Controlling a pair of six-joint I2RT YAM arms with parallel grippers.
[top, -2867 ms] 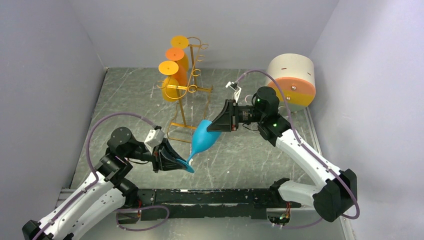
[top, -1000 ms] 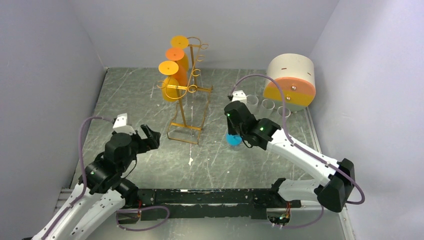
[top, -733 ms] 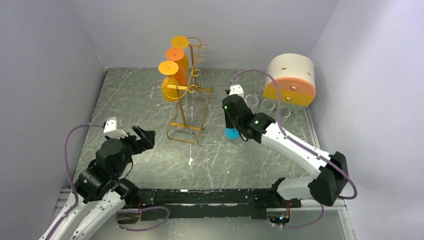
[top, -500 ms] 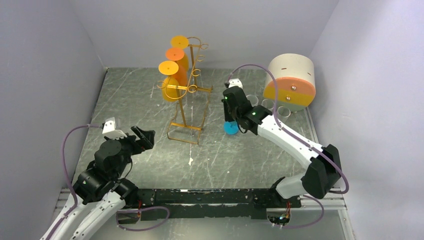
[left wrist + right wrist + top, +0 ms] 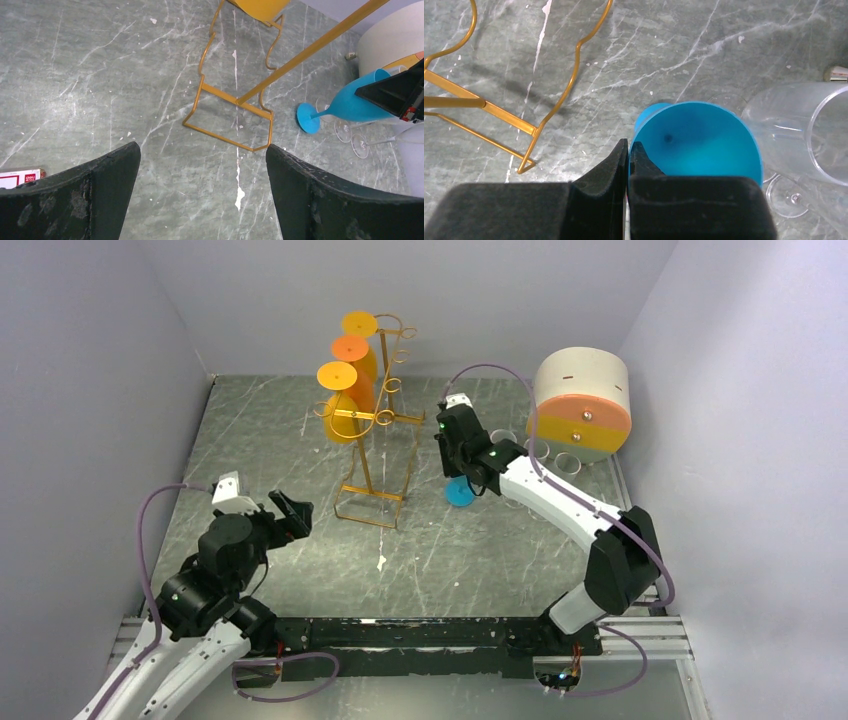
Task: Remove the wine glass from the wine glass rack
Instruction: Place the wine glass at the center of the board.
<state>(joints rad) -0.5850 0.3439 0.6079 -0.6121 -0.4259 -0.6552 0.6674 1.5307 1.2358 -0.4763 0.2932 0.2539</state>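
**One blue glass clear of the rack; set-down pending**

One blue wine glass is found off the wine glass rack and in the grip of the right end effector. Its fingers are pinched together on the rim of the bowl, as is confirmed by the right wrist view. The glass is carried about upright, foot lowermost, over the far-right part of the table, just right of the rack's wire base and near the clear glasses standing there. Whether the foot touches the table cannot be told.

The left end effector is held over the near-left part of the table with its fingers spread fully apart and nothing between them. It is pointed toward the rack but is well apart from it.

Orange glasses are seen hanging inverted from the rack's left side. A round container stands at the far-right corner.

Assessment: removal is judged complete for the blue glass, and the step in hand is judged to be its placement. For the next move, the glass would need to be kept upright and lowered until the foot sits flat, and only then should the grip be released. Clearance from the clear glasses should be watched, since a tilted release could let the glass topple against them.
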